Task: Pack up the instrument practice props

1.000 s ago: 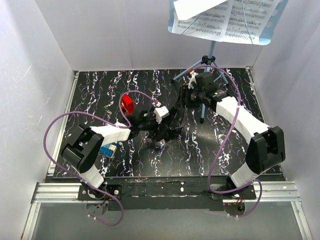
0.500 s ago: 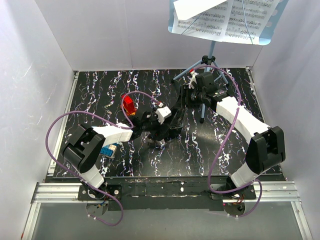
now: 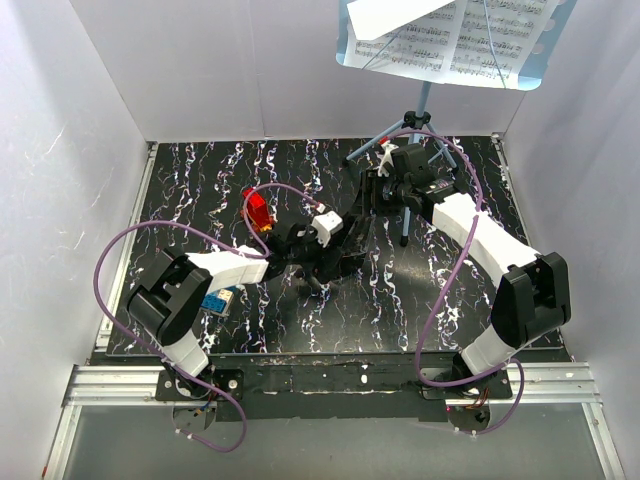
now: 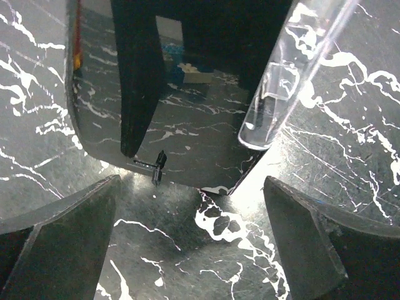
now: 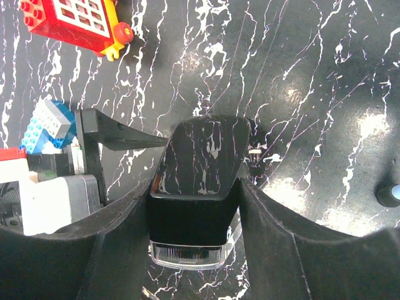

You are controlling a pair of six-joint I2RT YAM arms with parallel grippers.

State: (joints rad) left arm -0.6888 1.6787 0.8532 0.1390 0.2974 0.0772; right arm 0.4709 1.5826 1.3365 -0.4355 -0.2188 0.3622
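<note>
The light-blue music stand's perforated desk plate (image 3: 352, 52) hangs at the top of the top view, with white sheet-music pages (image 3: 480, 30) on it. Its thin pole (image 3: 423, 100) and tripod legs (image 3: 365, 150) stand at the table's far edge. My right gripper (image 3: 367, 198) is shut on a glossy black wedge-shaped object with a clear plastic end (image 5: 200, 181), held above the table. My left gripper (image 3: 325, 262) is open and empty just beneath that object (image 4: 187, 119), with its fingers (image 4: 62, 237) wide apart over the marbled table.
A red and yellow brick piece (image 3: 257, 207) lies left of centre and also shows in the right wrist view (image 5: 75, 22). A blue and white block (image 3: 214, 300) sits by the left arm. A stand foot (image 5: 387, 194) rests close on the right. White walls enclose the black marbled table (image 3: 200, 180).
My left arm has shifted slightly to the right, closer under the black object. The right arm and the music stand have not moved.
</note>
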